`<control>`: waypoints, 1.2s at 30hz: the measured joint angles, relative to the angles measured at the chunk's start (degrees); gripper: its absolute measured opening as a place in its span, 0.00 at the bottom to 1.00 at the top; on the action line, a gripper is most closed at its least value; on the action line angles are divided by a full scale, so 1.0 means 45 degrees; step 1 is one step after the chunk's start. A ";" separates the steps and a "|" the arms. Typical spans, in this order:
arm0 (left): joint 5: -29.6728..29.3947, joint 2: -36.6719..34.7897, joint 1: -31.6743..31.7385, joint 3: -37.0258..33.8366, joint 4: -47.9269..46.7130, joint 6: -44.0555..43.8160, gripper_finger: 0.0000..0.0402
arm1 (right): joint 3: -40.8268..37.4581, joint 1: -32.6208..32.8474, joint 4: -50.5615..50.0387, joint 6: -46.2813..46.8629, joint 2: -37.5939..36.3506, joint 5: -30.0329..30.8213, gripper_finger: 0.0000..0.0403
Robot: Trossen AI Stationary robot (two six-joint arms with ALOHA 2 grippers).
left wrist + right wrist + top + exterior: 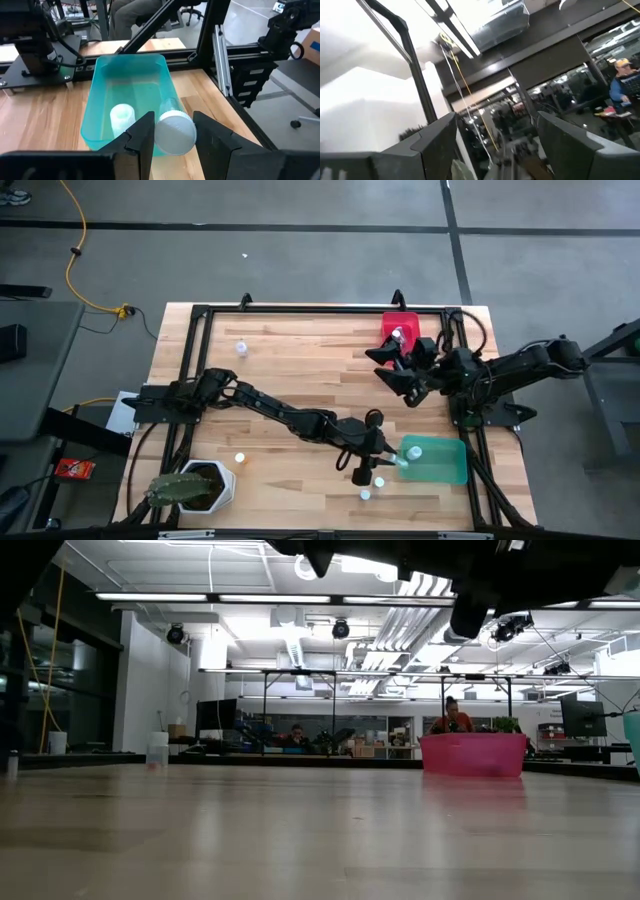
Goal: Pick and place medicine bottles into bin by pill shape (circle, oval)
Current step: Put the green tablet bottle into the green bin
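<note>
Held bottle (173, 131): white cap, clear body
Near bin (129, 80): translucent teal
Far bin (399, 327): red-pink
Table (300, 370): pale striped wood
Plant pot (222, 483): white

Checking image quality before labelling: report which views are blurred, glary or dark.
High view: evenly lit and clear. Low view: ceiling lights glare, the near table is soft, and the arms overhead are silhouettes. Left wrist view: sharp on the capped bottle between the fingers of the left gripper. Right wrist view: smeared, with a washed-out white patch.
</note>
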 joint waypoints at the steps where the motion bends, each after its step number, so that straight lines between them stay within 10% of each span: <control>1: 0.0000 0.0000 0.0000 0.0000 -0.0064 0.0003 0.28 | 0.0000 0.0000 0.0097 0.0117 -0.0094 -0.0045 0.65; 36: 0.0261 0.0912 0.0856 -0.0010 0.1059 -0.0730 0.28 | 0.0000 -0.0005 0.0086 -0.1418 -0.1253 0.0582 0.65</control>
